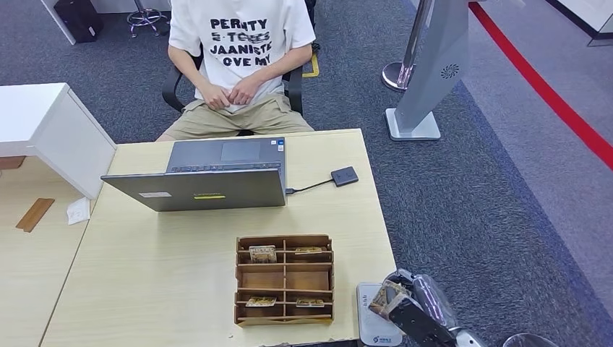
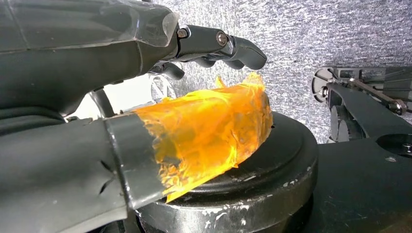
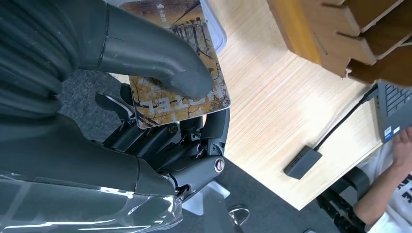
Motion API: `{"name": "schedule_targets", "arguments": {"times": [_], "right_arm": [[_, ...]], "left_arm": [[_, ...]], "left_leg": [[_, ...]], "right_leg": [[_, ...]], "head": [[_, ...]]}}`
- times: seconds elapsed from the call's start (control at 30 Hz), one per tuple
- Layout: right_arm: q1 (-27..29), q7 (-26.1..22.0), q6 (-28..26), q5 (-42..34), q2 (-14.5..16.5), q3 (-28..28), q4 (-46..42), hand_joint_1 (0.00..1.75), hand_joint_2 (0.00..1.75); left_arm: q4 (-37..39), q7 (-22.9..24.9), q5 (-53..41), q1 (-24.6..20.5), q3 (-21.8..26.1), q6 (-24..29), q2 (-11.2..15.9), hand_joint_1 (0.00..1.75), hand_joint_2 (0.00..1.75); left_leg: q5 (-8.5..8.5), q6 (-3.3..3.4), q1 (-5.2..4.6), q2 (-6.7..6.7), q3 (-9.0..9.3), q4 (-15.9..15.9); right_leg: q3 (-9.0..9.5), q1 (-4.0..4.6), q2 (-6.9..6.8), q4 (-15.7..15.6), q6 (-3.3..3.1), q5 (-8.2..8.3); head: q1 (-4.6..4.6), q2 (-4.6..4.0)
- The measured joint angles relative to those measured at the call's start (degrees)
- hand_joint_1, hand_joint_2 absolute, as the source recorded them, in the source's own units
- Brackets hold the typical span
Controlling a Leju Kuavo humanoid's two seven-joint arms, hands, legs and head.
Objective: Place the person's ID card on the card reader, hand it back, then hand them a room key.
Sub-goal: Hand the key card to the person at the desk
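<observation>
Right hand [image 3: 160,111] pinches a hotel key card [image 3: 177,73] flat under the thumb. Card looks thin, stiff, light and slick; hold it by the faces near one end. Left hand [image 2: 145,97] hangs with nothing in it, fingers loosely apart.

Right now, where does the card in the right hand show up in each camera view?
Head view: the card sits low right, at the table's near edge, in the right hand.
Right wrist view: upper middle, under the thumb.
Left wrist view: not in it.
Shared landmark: the black card reader.

We see the right hand [image 1: 405,303] cut off by the frame's lower edge, its thumb [image 3: 160,63] covering part of the card [image 3: 182,92] print; the card reader [image 1: 372,318] sits partly hidden beneath it.
</observation>
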Motion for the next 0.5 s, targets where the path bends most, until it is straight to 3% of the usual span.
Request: {"name": "schedule_targets", "arguments": {"times": [0.5], "right_arm": [[-2.01,1.70,-0.08,2.20,-0.52,3.85,1.85,1.75,1.75]], "left_arm": [[0.00,0.01,-0.65,-0.01,0.00,-0.06,-0.01,0.00,0.00]], "left_leg": [[0.00,0.00,0.00,0.00,0.00,0.00]], "right_leg": [[0.00,0.00,0.00,0.00,0.00,0.00]], "head": [[-0.01,0.00]]}}
